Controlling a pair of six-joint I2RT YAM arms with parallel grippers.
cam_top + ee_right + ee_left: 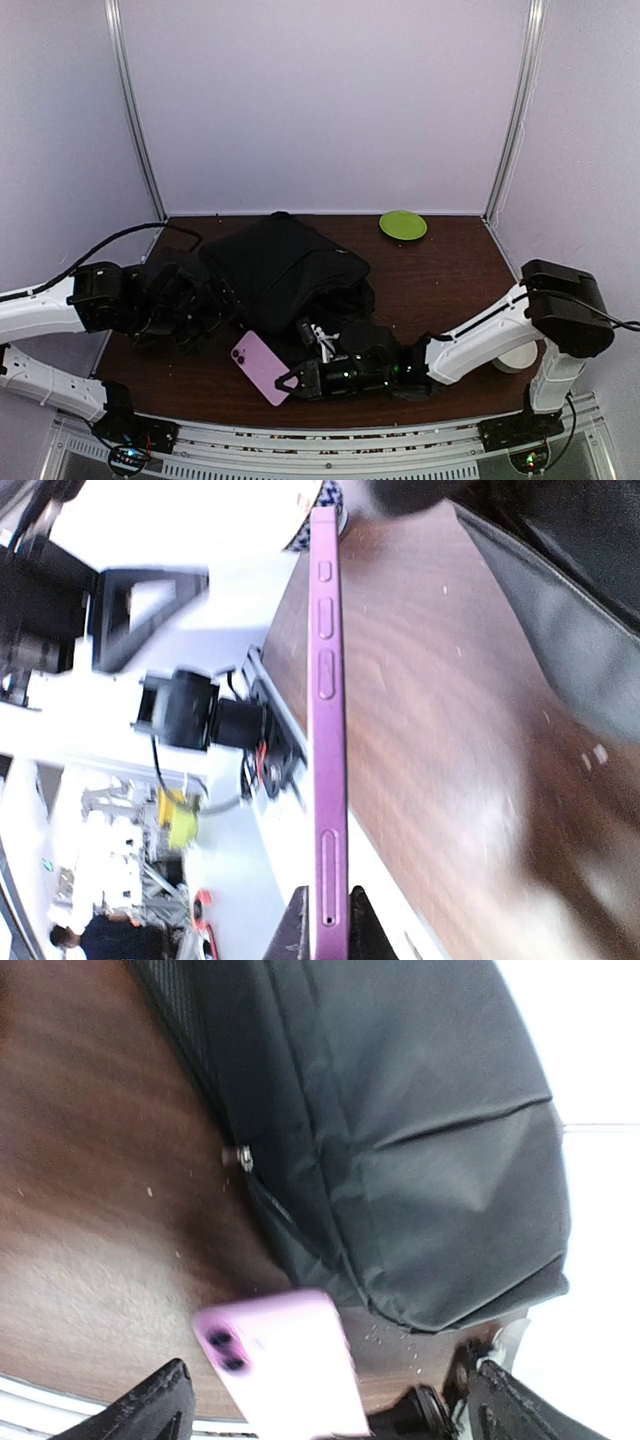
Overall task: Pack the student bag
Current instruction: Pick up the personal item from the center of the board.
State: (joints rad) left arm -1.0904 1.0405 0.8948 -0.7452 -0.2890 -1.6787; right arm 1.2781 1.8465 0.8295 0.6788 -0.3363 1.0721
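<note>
The right arm lies low and stretched out leftward across the near part of the table [450, 290], its white forearm almost level and the right gripper [292, 382] at the front of the student bag [285, 265]. The left arm reaches in from the left edge, its dark wrist bent toward the bag's left flank.

The table is dark brown wood with a dull sheen. The bag is a slumped heap of soft black fabric at the middle of the table, showing seams and a small metal zip pull. A flat, round-cornered pink phone [258, 362] sits at the bag's near edge, tilted, with twin lenses on its back. A small round green plate [403, 224] lies far back, well apart.

The right gripper's fingers [295, 930] pinch the phone by its thin edges. The left gripper [195, 310] is spread wide and holds nothing; in the top view it is black against black, so it perhaps touches the bag.
</note>
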